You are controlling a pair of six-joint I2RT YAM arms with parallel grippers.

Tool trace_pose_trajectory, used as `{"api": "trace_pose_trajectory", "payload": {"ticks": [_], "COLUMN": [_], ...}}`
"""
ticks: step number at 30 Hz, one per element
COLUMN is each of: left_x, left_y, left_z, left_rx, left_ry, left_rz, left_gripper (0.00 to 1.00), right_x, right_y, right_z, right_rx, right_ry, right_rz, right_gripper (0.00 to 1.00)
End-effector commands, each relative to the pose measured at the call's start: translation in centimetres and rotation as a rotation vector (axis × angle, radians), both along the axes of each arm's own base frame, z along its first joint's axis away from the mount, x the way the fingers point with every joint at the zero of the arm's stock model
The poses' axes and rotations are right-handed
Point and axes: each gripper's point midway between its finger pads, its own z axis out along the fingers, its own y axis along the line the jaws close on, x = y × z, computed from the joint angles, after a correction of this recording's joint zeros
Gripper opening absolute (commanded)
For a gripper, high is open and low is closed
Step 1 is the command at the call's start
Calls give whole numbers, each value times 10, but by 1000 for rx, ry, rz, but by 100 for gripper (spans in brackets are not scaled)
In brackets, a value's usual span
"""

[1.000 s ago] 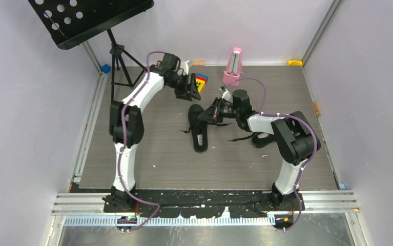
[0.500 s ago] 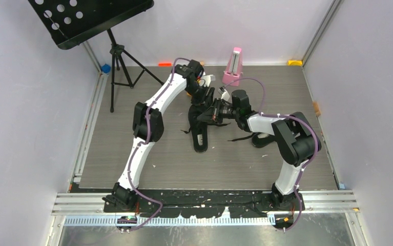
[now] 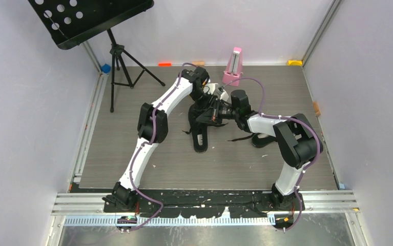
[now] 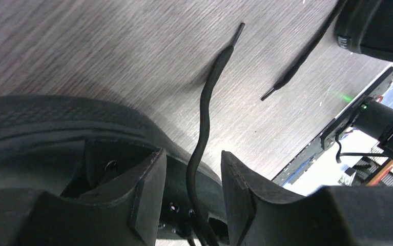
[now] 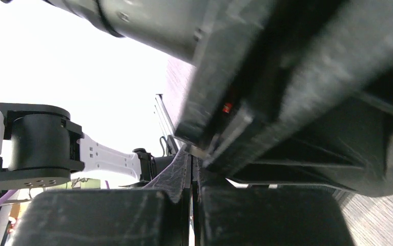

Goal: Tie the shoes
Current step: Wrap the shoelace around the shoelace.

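Note:
One black shoe (image 3: 200, 139) lies in the middle of the mat, toe away from me. The other shoe (image 3: 260, 141) lies to its right, partly behind my right arm. My left gripper (image 3: 205, 104) hangs over the first shoe's lacing. In the left wrist view the left gripper (image 4: 192, 154) is open. A loose black lace (image 4: 207, 102) runs between its fingers (image 4: 145, 195) without touching them, above the shoe (image 4: 56, 128). My right gripper (image 3: 210, 114) is at the same shoe's lacing and the right gripper (image 5: 191, 193) is shut. I cannot see whether a lace is pinched in it.
A black music stand (image 3: 89, 18) on a tripod (image 3: 120, 66) stands at the back left. A pink metronome (image 3: 233, 66) is at the back wall, with small coloured blocks (image 3: 165, 64) along it. A second lace end (image 4: 286, 77) lies on the mat.
My left arm swung from the back of the mat over to the first shoe. Its gripper came down round the lace and its jaws narrowed. The right arm has not moved.

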Motion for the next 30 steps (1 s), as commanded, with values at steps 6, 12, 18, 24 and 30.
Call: {"api": "trace_pose_trajectory", "payload": {"ticks": [6,12,18,24,30], "left_x": [-34,-41,-45,-41,-30], "left_y": [-23,-21,-23,-20,-22], "left_z": [-7,-20,-21,-24,-14], "left_rx": [-1,26,24,52,20], "left_ry": [39,66,60,46,18], "left_rz": [-117,-129,-151,-140,-115], "left_gripper": [45,37,16,27,3], "right_x": [6,5,6,6,6], "right_y": [3,2,2,2,2], "right_z": [30,28,28,28,28], "right_rx": [31,27,26,23,23], "right_ry": [-115,-112,-111,-110,-110], "right_rz": [-9,-14,-17,-19,-18], "right_gripper": [0,0,0,0,0]}}
